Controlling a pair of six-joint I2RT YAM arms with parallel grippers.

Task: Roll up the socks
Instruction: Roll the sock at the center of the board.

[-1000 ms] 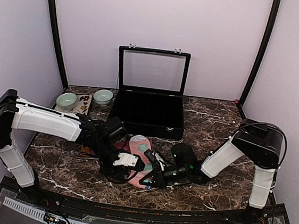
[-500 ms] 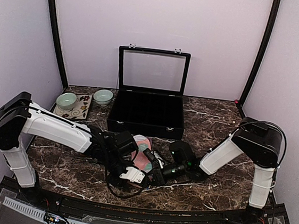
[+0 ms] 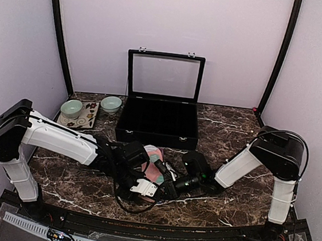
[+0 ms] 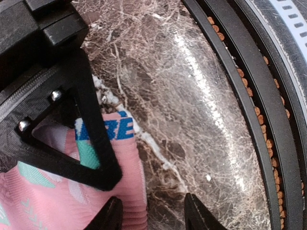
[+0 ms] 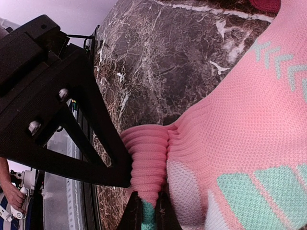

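Pinches a fold of salmon-pink sock (image 5: 230, 143), at 6 o'clock of black case (image 3: 159, 123), in closed right gripper (image 5: 146, 211); holds left gripper (image 4: 153, 214) half spread at sock's edge, shifted toward 3 o'clock versus earlier.

On the dark marble bench (image 3: 235, 128) are seen a black open box with a glass lid (image 3: 158, 126), a patterned mat (image 3: 85, 119) at the far left, and a salmon-pink sock (image 3: 151, 151).

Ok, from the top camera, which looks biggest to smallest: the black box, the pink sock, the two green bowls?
1. Black box, easily biggest.
2. Pink sock, though partly hidden.
3. Nearer green bowl and farther green bowl: they look alike, so they tie.
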